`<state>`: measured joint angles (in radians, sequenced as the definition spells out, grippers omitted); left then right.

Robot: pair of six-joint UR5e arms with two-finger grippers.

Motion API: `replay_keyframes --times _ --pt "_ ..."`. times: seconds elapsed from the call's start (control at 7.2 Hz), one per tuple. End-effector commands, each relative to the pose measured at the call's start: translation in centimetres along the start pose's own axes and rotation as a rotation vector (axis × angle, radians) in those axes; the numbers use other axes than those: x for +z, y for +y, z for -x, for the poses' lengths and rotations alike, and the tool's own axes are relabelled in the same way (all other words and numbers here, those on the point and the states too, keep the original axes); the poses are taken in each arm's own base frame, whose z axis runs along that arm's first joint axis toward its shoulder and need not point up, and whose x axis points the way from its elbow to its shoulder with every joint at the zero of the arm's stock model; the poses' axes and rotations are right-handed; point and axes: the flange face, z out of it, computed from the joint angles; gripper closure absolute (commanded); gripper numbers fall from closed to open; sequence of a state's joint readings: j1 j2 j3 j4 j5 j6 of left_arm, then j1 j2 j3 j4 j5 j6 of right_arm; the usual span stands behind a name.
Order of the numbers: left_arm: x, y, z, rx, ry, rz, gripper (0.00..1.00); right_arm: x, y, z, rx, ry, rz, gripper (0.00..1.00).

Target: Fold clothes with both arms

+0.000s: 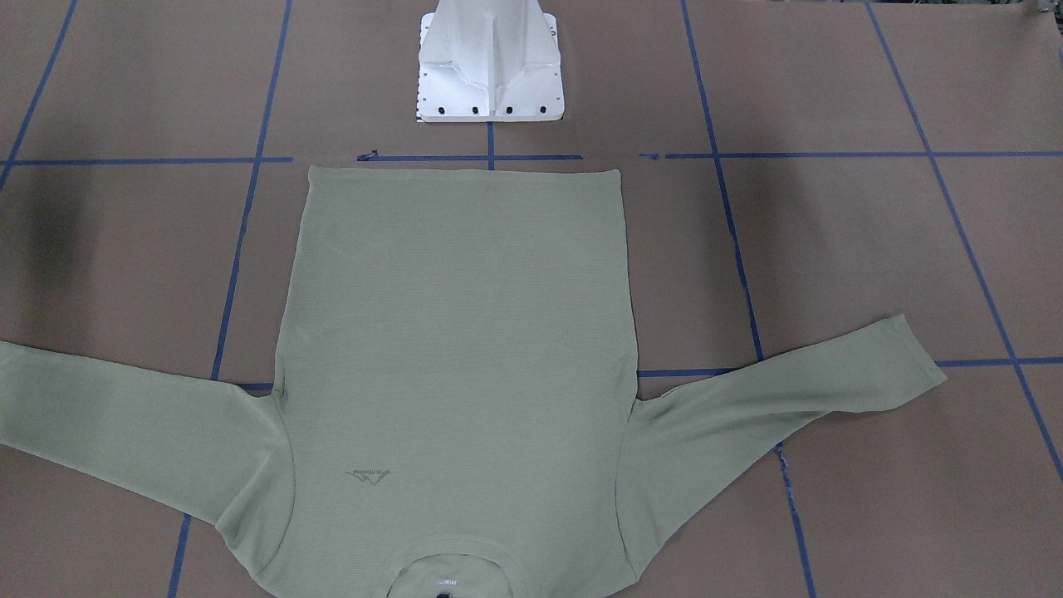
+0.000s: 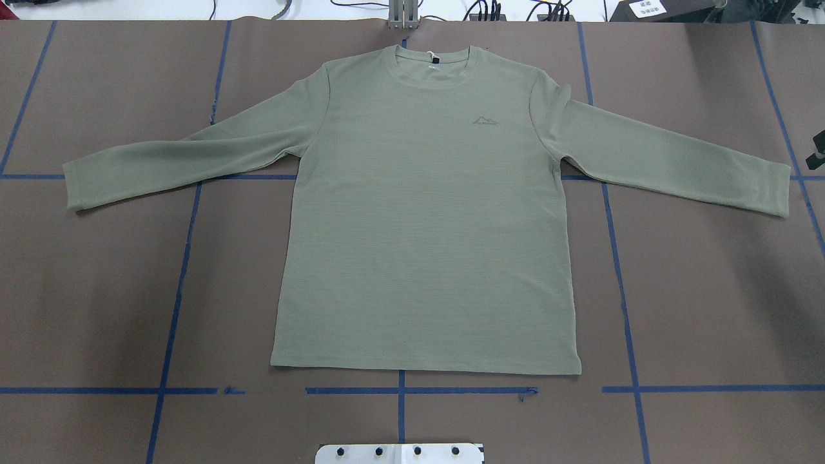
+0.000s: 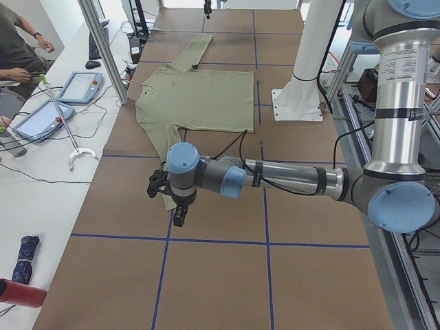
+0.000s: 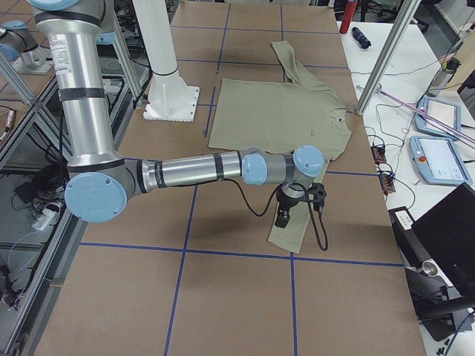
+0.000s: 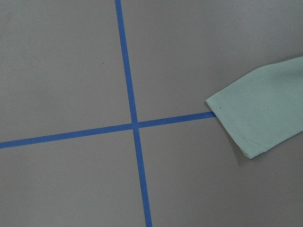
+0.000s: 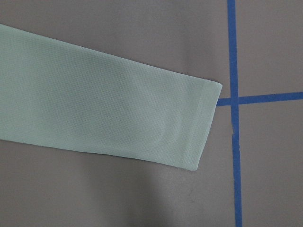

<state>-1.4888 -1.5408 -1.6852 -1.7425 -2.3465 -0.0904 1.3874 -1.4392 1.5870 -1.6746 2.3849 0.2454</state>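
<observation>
The pale sage-green long-sleeved shirt (image 2: 425,212) lies flat and face up on the brown table, sleeves spread, collar at the far edge from the robot; it also shows in the front-facing view (image 1: 457,332). My left gripper (image 3: 177,218) hangs pointing down over the near sleeve end in the left view; I cannot tell if it is open or shut. Its wrist view shows that cuff (image 5: 260,123) lying flat. My right gripper (image 4: 283,219) hangs over the other sleeve in the right view; I cannot tell its state. Its wrist view shows that cuff (image 6: 142,118).
The white pedestal base (image 1: 490,66) stands just behind the shirt's hem. Blue tape lines (image 2: 399,390) grid the table. A side bench holds tablets (image 3: 79,86), a hooked pole (image 3: 65,124) and a red bottle (image 3: 20,294); an operator (image 3: 17,48) sits there.
</observation>
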Motion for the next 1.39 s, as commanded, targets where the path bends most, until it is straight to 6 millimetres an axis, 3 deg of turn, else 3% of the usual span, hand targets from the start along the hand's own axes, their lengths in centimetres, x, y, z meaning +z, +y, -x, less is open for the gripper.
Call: replay_keyframes --times 0.0,0.42,0.56,0.69,0.83,1.11,1.25 --pt "0.3 0.8 0.2 -0.004 0.005 0.005 0.0 1.3 -0.4 -1.1 -0.042 -0.023 -0.035 0.0" --pt "0.0 0.7 -0.1 0.0 0.007 0.0 0.0 3.9 -1.3 -3.6 -0.018 -0.004 -0.008 0.0" --pt "0.0 0.7 -0.1 0.0 0.007 0.0 0.0 6.0 -1.9 -4.9 -0.065 -0.004 -0.04 0.0" --pt "0.1 0.7 -0.1 -0.001 0.009 0.002 0.0 8.4 -2.8 -4.7 -0.12 0.04 -0.06 0.0" --pt "0.1 0.7 -0.1 -0.001 0.009 0.002 0.0 9.3 -4.0 -4.8 -0.12 0.066 -0.054 0.0" --pt "-0.1 0.3 -0.3 0.004 0.009 -0.003 0.0 9.8 -5.8 -4.4 -0.064 0.07 -0.044 0.01" --pt "-0.2 0.2 -0.5 0.007 0.009 -0.006 0.0 9.8 -7.6 -3.7 0.079 0.069 -0.043 0.08"
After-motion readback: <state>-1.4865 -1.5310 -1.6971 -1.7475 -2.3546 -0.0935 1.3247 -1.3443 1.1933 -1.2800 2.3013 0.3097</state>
